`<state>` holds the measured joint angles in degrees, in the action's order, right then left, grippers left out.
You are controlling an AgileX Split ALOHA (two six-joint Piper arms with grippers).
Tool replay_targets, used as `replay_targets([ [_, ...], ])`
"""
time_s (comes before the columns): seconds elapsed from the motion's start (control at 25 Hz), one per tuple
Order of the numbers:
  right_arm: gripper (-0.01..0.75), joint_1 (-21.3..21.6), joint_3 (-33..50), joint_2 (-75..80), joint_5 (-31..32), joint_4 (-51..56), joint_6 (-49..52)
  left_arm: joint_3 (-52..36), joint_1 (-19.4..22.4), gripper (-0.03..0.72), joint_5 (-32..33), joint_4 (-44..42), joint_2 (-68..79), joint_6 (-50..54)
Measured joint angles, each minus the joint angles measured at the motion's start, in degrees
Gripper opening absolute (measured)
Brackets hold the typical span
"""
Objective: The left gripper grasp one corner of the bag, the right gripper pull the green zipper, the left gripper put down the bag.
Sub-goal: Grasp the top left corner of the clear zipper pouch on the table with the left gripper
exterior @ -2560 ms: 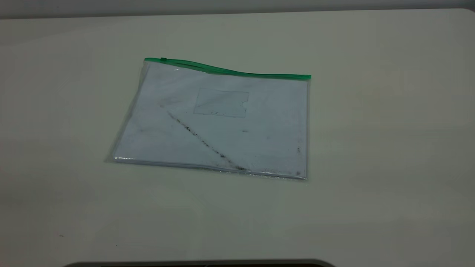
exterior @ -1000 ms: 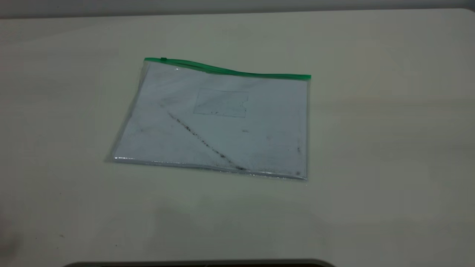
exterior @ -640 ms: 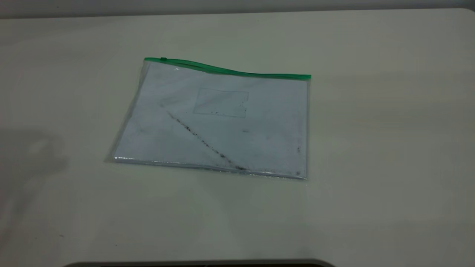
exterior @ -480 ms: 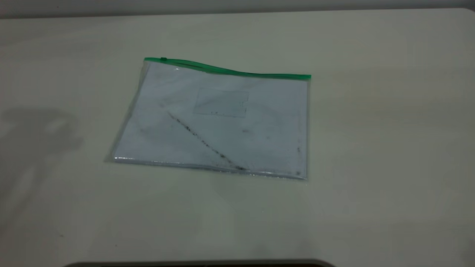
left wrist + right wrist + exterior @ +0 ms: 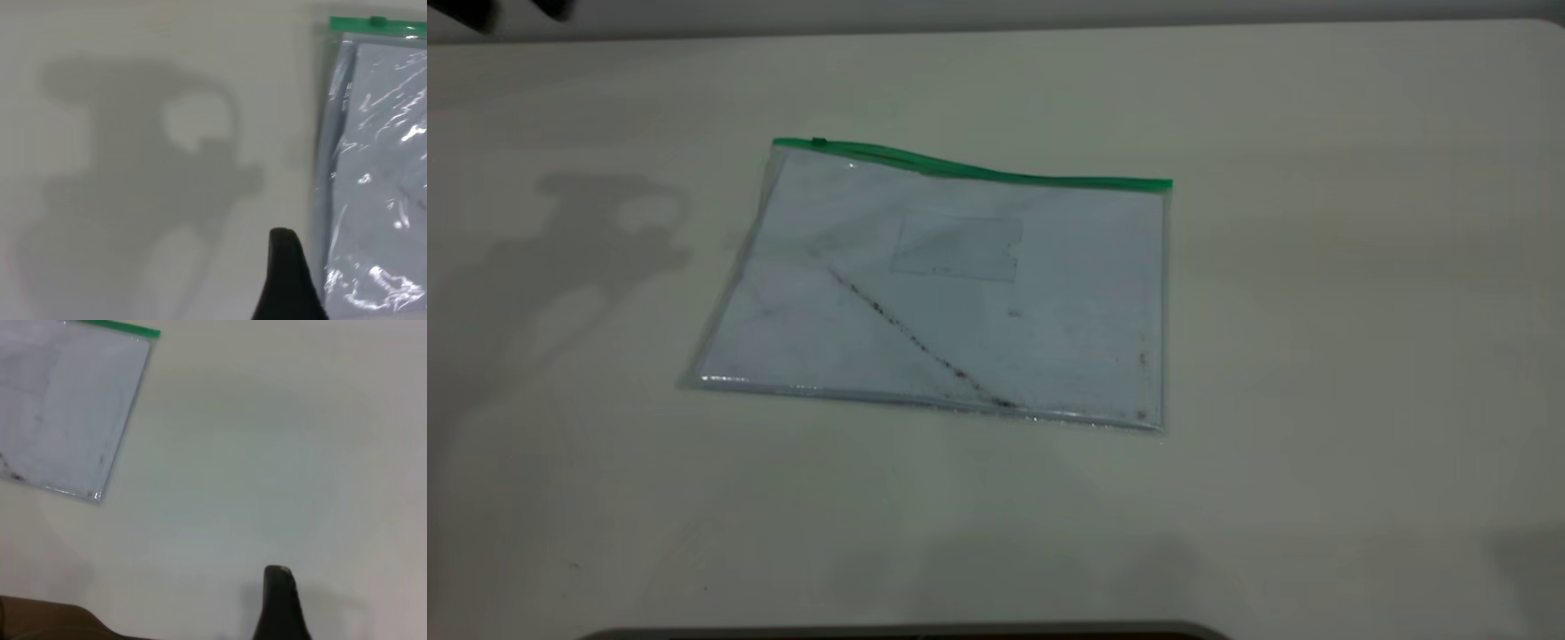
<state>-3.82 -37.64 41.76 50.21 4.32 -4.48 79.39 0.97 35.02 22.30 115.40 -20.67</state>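
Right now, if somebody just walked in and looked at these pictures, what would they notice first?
First they'd spot the bag, a clear flat pouch lying in the middle of the pale table, with a dark smudge line slanting across it. Next comes the green zipper along its far edge, the brightest thing there. Then the big grey shadow on the table to the bag's left.

Left gripper point(image 5: 287, 280): one matte black finger visible, broad at the base and tapering to a rounded tip. Right gripper point(image 5: 280, 605): likewise one matte black finger, narrow, blunt-tipped, with a faint sheen along its edge.
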Motion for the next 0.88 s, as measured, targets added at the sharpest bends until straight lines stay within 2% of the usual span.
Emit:
replay_targets([
  [0.28, 0.579, 0.0, 0.0, 3.2, -1.31, 2.4, -4.84, 7.64, -1.34, 0.577, 0.64, 10.45, 13.57, -11.83],
  [0.56, 0.579, 0.0, -0.04, 11.88, -3.19, 4.07, -6.98, 15.59, -3.57, 0.577, 0.37, 10.85, 23.31, -13.62],
  [0.88, 0.579, 0.0, -0.11, 15.16, -4.22, 4.13, -7.18, 20.37, -4.53, 0.577, -1.55, 11.4, 28.65, -14.16],
])
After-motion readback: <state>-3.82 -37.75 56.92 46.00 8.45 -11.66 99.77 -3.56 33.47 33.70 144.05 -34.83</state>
